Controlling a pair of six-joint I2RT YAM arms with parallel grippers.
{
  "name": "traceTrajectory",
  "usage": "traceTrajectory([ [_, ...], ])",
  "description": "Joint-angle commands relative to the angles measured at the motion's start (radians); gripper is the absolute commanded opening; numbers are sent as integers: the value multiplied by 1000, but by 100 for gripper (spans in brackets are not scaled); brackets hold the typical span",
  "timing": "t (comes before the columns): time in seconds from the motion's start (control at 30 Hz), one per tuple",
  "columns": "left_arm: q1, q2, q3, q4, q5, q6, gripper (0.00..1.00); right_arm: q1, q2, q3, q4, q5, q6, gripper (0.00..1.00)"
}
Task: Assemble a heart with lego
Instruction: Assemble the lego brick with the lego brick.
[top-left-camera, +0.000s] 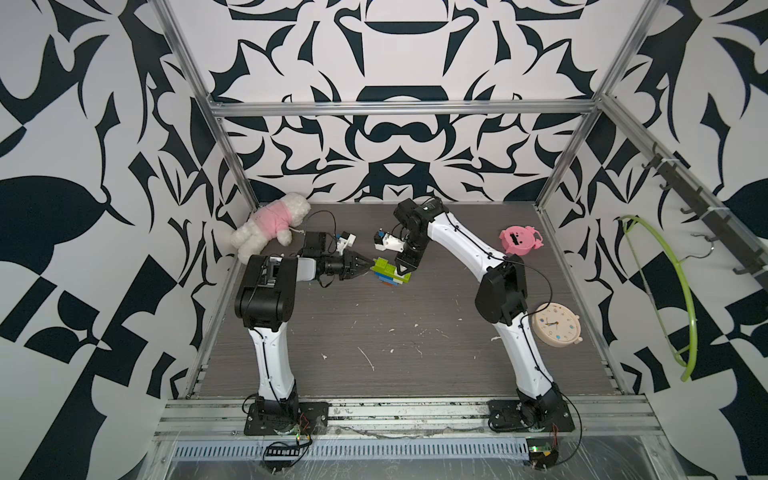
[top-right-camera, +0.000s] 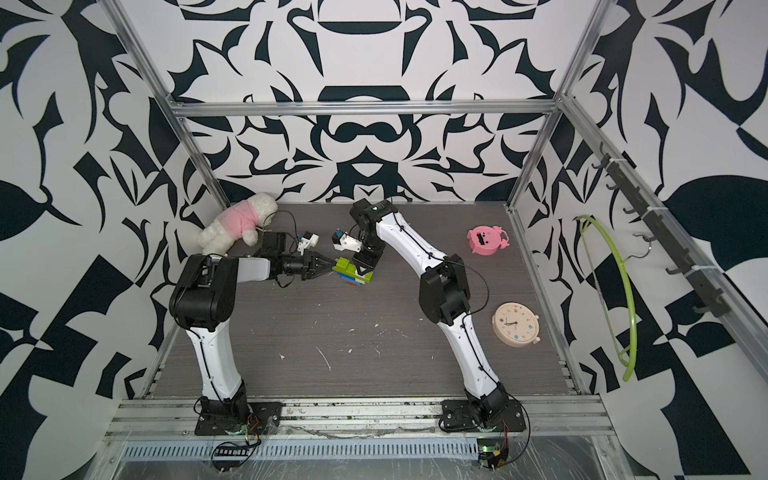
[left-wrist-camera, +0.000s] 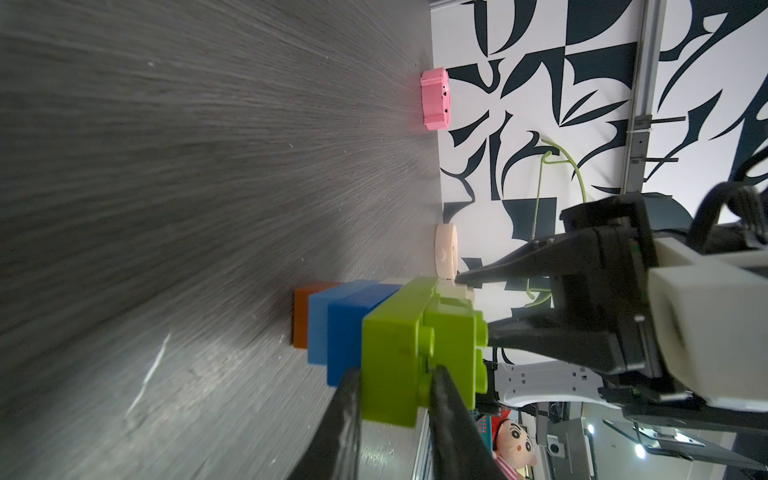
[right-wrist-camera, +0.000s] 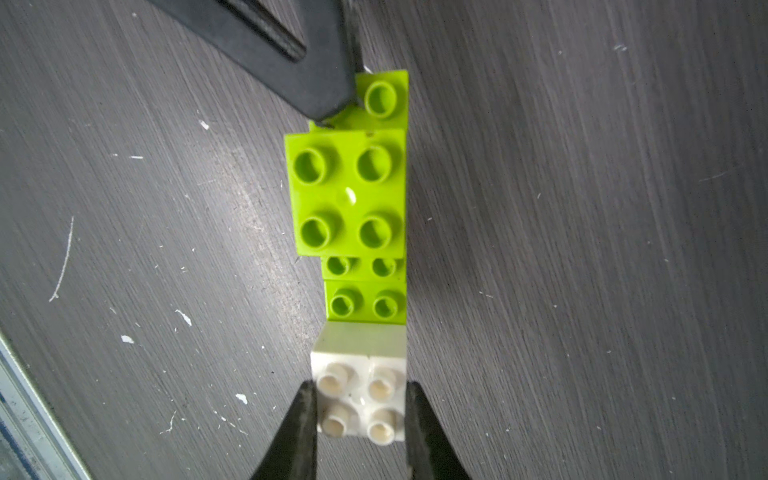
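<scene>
The heart stands on the table between the two arms. Its layers widen upward from a narrow orange brick at the bottom.

The left gripper reaches in level from the side and is clenched on a green brick in an upper layer. The right gripper comes down from above and is clenched on a white brick at one end of the top row. Its fingers lie against two opposite faces of that brick.

Probable step: seating the white brick while the stack is braced.

Hazards:
- Off-centre downward force may tip the stack, because the base is narrow.
- The left grip covers only the brick's end and may slip under load.
- If the studs are misaligned, the white brick will not lock and will be loose on release.
- Lifting either gripper before it opens may split the layers.
</scene>
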Motion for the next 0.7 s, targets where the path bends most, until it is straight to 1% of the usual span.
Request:
traceTrajectory([
  [0.0, 5, 46, -15, -74, -118, 35, 26, 12, 92, -6, -49, 78, 39, 19],
  [0.07, 5, 47, -17, -74, -119, 34, 29, 11, 93, 5, -61, 51, 40, 19],
  [0.2, 5, 42, -20, -77, -126, 34, 47, 10, 20, -55, 5, -41, 59, 20],
  [0.33, 9, 16, -29, -78, -140, 30, 60, 10, -29, -121, 51, -63, 94, 21],
  [0.4, 17, -7, -40, -60, -150, 11, 63, 10, -41, -154, 67, -63, 111, 21],
  [0.47, 32, -33, -53, -13, -152, -42, 65, 11, -56, -188, 90, -64, 131, 22],
  [0.53, 51, -72, -75, 42, -158, -98, 66, 10, -83, -232, 134, -81, 157, 27],
  [0.67, 75, -157, -115, 69, -197, -143, 68, 10, -131, -295, 195, -148, 203, 33],
])
